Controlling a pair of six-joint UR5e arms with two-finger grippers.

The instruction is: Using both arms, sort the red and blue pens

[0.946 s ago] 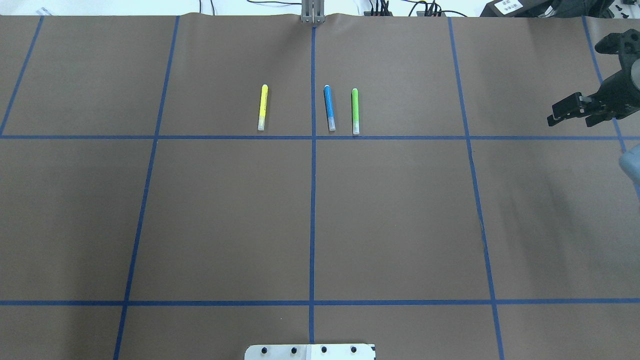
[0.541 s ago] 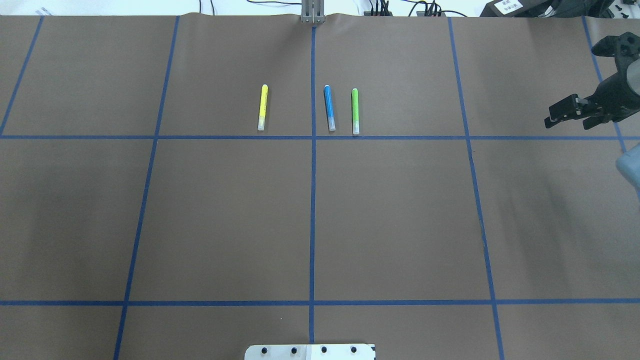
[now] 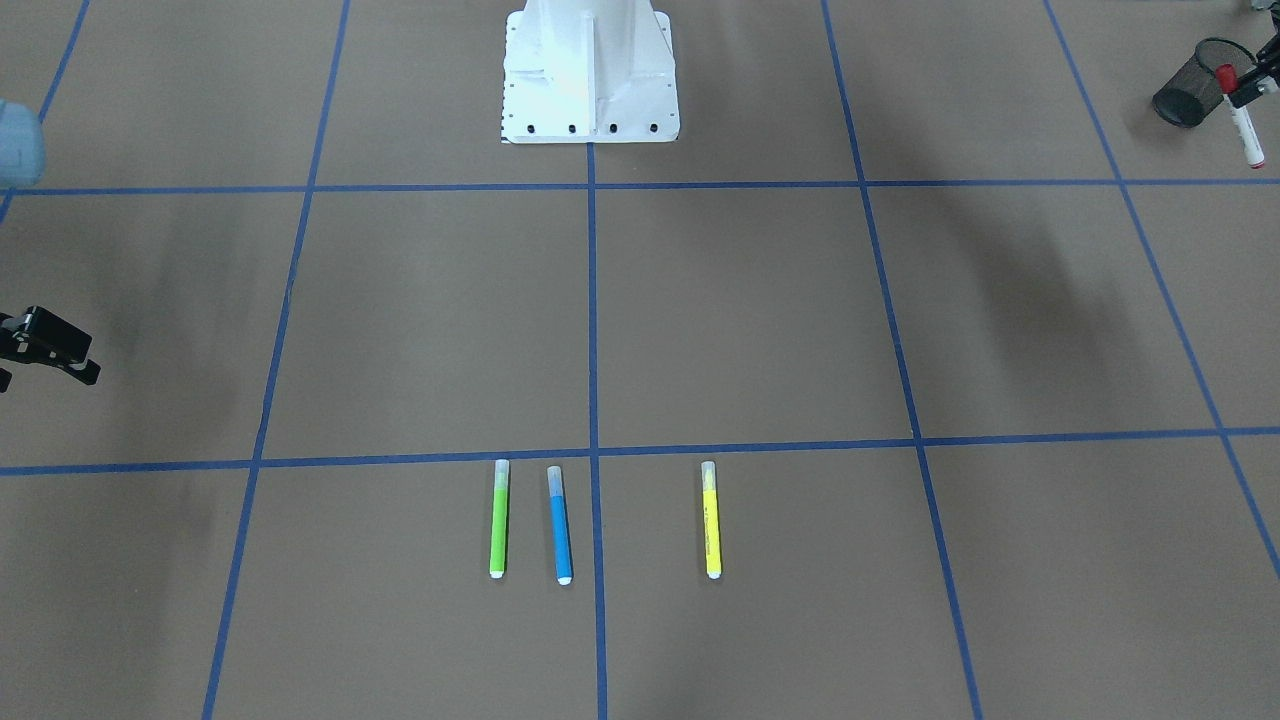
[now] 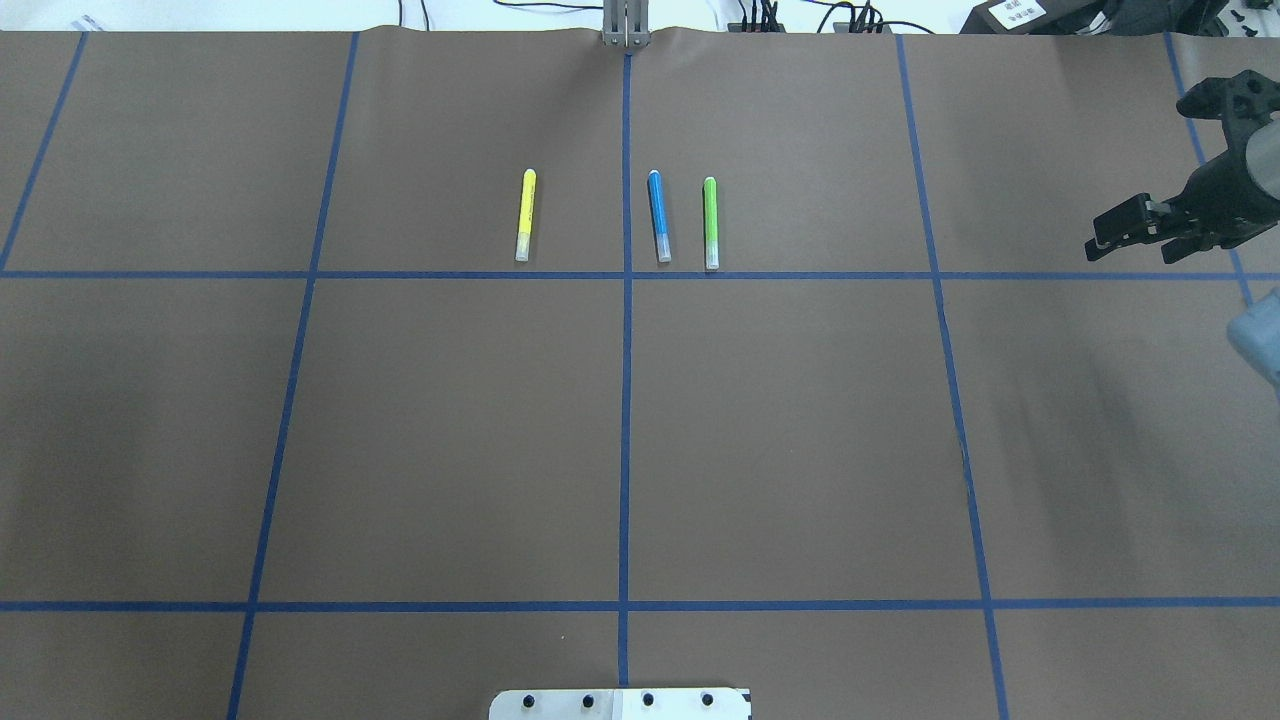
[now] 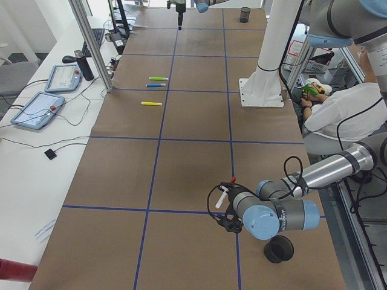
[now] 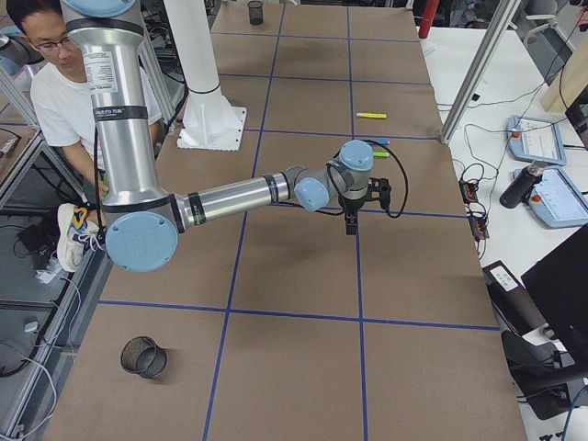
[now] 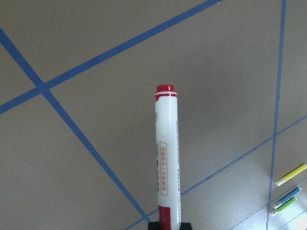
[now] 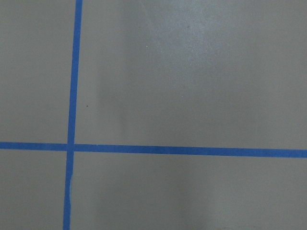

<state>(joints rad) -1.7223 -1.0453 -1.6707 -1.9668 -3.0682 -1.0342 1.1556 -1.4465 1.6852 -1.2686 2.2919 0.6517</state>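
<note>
Table (image 4: 450, 450): 1, brown cover, blue tape lines (image 4: 625, 400) laid in a grid.

Arms: 2, grey/silver w/ pale blue joint caps. Left arm (image 5: 284, 214) is bent low over the robot's left end of the table. Right arm (image 6: 230, 195) is stretched out over the right half, wrist pointing down.

Pedestal (image 3: 590, 70): 1, white, at the robot's edge on the centre line.

Person (image 6: 55, 92): 1, white T-shirt, seated behind the robot.

Mesh cups (image 5: 279, 249): 2, black, 1 per table end. First sits just beside the left arm, second (image 6: 142, 356) at the right end.

Task pens: 2.
- Red pen (image 7: 166, 158): white barrel w/ orange print, red at both ends. Left gripper (image 7: 169, 224) is clamped on its upper red end, fingers tight to the barrel. Pen is off the table, tilted, near the left-end cup.
- Blue pen (image 4: 658, 215): bright blue barrel, clear cap toward the robot, white tip at the far end. Lies flat in the far half, just right of the centre tape line. Nothing touches it.

Other markers: 2, same shape, parallel w/ the blue pen in one row. Green marker (image 4: 710, 222) lies just beside it on the robot's right. Yellow marker (image 4: 525, 215) lies farther off, left of the centre line.

Right gripper (image 4: 1140, 240): fingers apart, nothing between them. Hangs over the right part of the table, well apart from the blue pen. Its wrist cam shows only cover & tape.
</note>
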